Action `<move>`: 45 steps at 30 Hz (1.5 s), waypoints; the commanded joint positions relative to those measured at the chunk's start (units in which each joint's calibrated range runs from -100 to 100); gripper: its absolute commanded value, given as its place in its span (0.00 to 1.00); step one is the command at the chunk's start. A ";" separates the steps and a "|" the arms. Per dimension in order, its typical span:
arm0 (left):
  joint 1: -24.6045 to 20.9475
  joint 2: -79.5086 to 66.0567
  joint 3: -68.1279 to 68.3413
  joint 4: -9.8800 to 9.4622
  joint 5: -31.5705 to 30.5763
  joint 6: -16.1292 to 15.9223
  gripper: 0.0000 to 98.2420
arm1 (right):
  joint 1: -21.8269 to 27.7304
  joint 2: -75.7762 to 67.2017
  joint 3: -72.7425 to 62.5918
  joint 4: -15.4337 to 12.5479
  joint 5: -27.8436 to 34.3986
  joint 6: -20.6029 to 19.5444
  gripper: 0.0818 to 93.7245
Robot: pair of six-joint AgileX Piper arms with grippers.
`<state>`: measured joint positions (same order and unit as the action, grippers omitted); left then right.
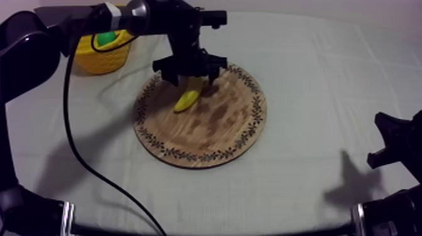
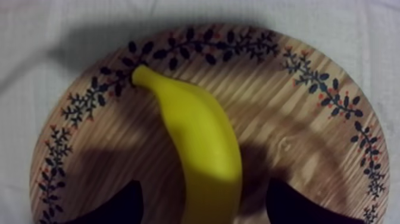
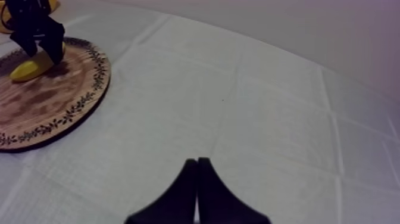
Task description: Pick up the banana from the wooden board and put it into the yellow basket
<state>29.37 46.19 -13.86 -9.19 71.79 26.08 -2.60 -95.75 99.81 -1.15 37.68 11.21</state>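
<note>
Lying on the round wooden board with a patterned rim (image 1: 220,128), the yellow toy banana (image 1: 187,99) has its stem tip at the leafy border. My left gripper (image 1: 191,78) hangs over it, its black fingers (image 2: 122,205) apart, one on each side, with bare wood between each and the peel. The yellow basket (image 1: 100,59) stands near the board, with a green fruit (image 1: 107,39) inside. My right gripper (image 3: 197,190) sits well apart over the grey-white cloth (image 1: 314,69), fingers pressed together in a wedge.
</note>
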 commanded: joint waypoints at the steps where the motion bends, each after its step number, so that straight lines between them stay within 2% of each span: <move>1: -0.03 0.60 -0.54 0.19 0.04 0.31 0.77 | 0.00 0.00 -0.03 0.00 -0.02 -0.01 0.00; 10: -0.27 2.36 -1.90 0.78 -0.93 0.50 0.68 | 0.00 0.00 -0.03 0.00 -0.02 -0.01 0.00; 18: -1.03 2.32 -1.95 0.95 -3.02 -0.23 0.45 | 0.00 0.00 -0.03 0.00 -0.02 -0.01 0.00; 27: -1.31 1.56 -0.58 1.39 -6.55 -1.83 0.27 | 0.00 0.00 -0.03 0.00 -0.02 -0.01 0.00; 35: -1.18 -0.09 0.30 1.58 -7.17 -2.10 0.24 | 0.00 0.00 -0.03 0.00 -0.02 -0.01 0.00; 40: -2.13 -5.86 1.77 2.20 -7.03 -2.83 0.22 | 0.00 0.00 -0.03 0.00 -0.02 -0.01 0.00; 45: -4.43 -16.18 3.69 4.29 -6.42 -5.29 0.22 | 0.00 0.00 -0.03 0.00 -0.02 -0.01 0.00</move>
<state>25.57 35.13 -10.45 -5.37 65.50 21.72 -2.60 -95.75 99.81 -1.15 37.66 11.21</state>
